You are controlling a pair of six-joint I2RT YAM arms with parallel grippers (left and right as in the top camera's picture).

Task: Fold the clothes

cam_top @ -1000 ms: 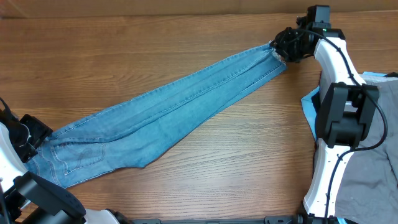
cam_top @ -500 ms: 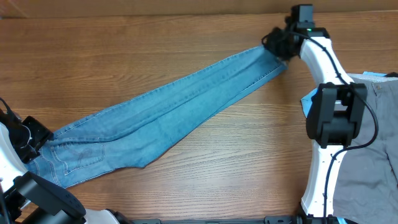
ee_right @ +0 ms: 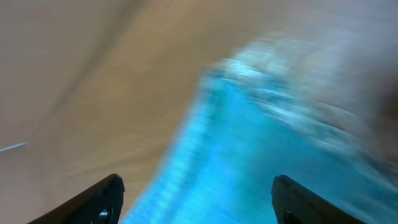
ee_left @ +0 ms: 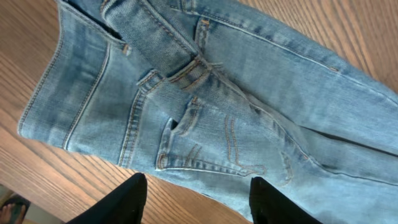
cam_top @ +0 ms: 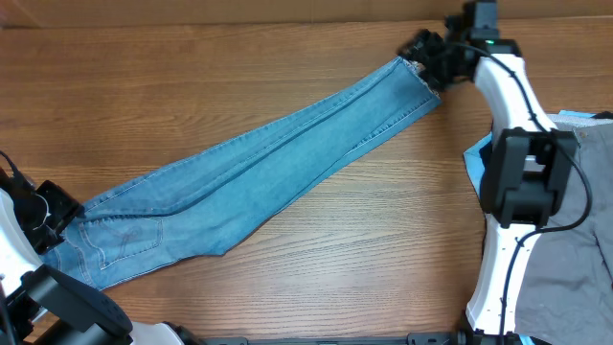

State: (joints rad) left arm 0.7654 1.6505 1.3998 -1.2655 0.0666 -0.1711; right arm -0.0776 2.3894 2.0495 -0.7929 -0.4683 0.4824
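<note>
Light-blue denim jeans (cam_top: 259, 163) lie stretched out flat on the wooden table, running diagonally from the waist at the lower left to the hems at the upper right. My left gripper (cam_top: 45, 218) hovers open at the waist. In the left wrist view its fingers (ee_left: 132, 200) stand apart, just off the edge of the jeans (ee_left: 236, 112) near a stitched back pocket (ee_left: 217, 146). My right gripper (cam_top: 428, 56) sits at the hem end. The right wrist view is blurred, with fingers (ee_right: 102, 198) wide apart over the blue cloth (ee_right: 249, 162) and nothing pinched between them.
Grey trousers (cam_top: 586, 230) and a bright blue garment (cam_top: 476, 156) lie at the right edge, beside the right arm's base (cam_top: 522, 177). Bare wooden table (cam_top: 364, 249) shows in front of and behind the jeans.
My right gripper has gone from shut on the hem to open, letting it go, and has moved slightly toward the table's back edge. The left gripper has stayed in place.
</note>
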